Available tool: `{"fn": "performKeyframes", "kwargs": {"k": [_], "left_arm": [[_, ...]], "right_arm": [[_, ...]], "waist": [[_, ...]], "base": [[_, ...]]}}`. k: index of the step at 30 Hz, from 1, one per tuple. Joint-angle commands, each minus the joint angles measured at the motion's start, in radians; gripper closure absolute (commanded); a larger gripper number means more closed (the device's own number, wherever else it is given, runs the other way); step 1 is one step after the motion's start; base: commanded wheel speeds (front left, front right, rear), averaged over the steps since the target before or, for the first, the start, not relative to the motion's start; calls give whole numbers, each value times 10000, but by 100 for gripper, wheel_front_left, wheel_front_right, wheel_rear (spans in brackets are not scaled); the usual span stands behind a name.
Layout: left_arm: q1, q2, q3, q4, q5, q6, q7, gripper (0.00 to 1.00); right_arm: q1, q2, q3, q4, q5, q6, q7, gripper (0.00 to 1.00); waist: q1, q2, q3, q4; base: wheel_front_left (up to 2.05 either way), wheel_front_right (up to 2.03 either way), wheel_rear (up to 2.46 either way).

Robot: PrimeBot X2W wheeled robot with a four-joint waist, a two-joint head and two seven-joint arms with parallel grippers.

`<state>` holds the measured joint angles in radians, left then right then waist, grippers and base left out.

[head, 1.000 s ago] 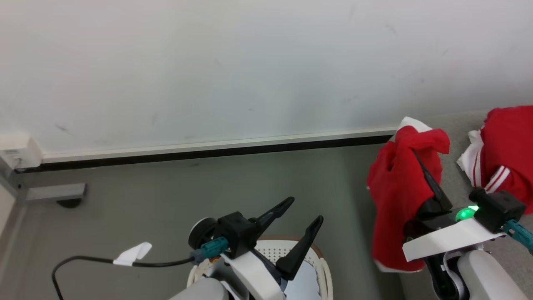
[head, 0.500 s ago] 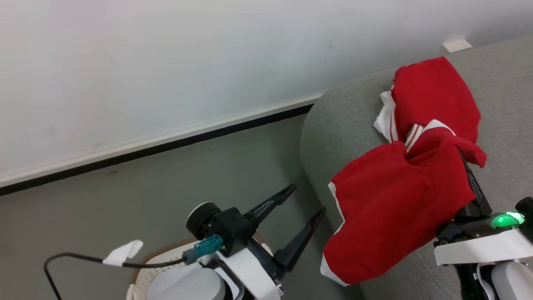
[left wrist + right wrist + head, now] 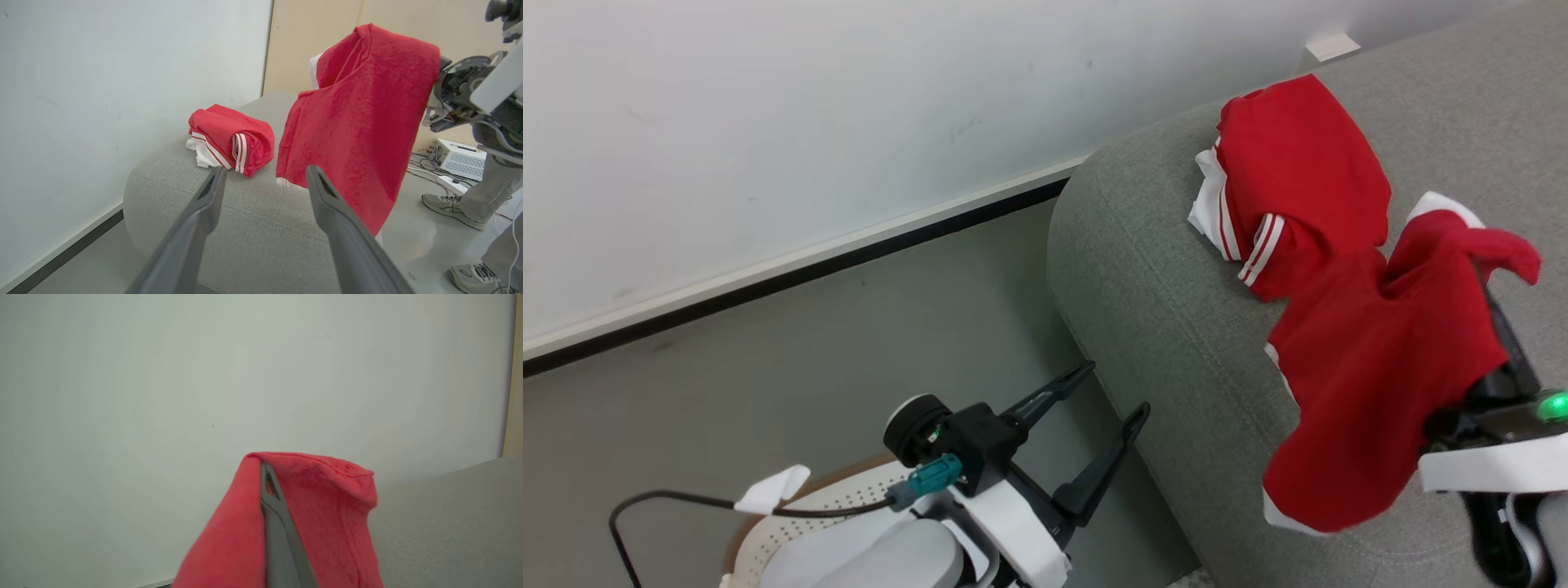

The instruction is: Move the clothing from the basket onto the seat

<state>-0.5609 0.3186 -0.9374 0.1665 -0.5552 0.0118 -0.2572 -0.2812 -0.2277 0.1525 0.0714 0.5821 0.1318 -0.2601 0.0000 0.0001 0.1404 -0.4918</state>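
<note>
Basket (image 3: 849, 494) sits lower left in the head view, on the floor. It's mostly cut off by the frame edge and covered by my left forearm. The perforated wall and brown rim band show. Contents: can't tell.

A cable with a white tag (image 3: 772, 492) runs in from the left to my left wrist.

My left gripper (image 3: 1115, 388) has its fingers spread apart with nothing between them. It hovers over the floor between the basket and the seat (image 3: 1160, 310), aimed at the seat's rounded corner. The seat's right side runs out of frame.

There's clothing in two places:
- The bundled garment (image 3: 1298, 180) lies on the seat near the wall-side corner. It's crumpled, with white collar part and striped trim on its left side.
- The held garment (image 3: 1380, 384) hangs from my right gripper (image 3: 266, 473), over the seat and to the right of the bundle.

The two garments overlap in the head view, but the left wrist view shows a gap between them. I can't tell whether the hem touches the seat.

In the right wrist view the gripper is clamped on the held garment. One dark finger edge shows at centre with cloth draped down both sides, and the tip is buried in the fabric. The arm comes in from the lower right with the wrist raised above the seat. A green light (image 3: 1558, 404) is lit on it.

At the right edge of the left wrist view are a person's legs (image 3: 486, 183) in sneakers, cut off below the knee.
</note>
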Motion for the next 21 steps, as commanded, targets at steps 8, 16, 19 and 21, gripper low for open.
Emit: {"fn": "performKeyframes", "kwargs": {"k": [8,16,19,21], "left_arm": [[-406,219,-38,42,213,-118,184,0],[-963,740,75,-517,375,-58,666,0],[-1116,944,119,-750,454,-39,813,0],[-1205,1034,135,-874,497,-48,874,0]], "right_arm": [[-1906,-1234,-1100,187,229,-23,712,100],[-3900,-2891,-2681,1696,-318,-23,1639,100],[-4498,-3337,-3138,2317,-874,-23,1747,100],[-4887,-3484,-3234,2797,-1222,-23,1838,100]], "waist": [[0,-1,859,556],[0,-1,2419,1547],[0,-1,3003,1913],[0,-1,3321,2130]], "base": [[0,0,0],[0,0,0],[0,0,0],[0,0,0]]}}
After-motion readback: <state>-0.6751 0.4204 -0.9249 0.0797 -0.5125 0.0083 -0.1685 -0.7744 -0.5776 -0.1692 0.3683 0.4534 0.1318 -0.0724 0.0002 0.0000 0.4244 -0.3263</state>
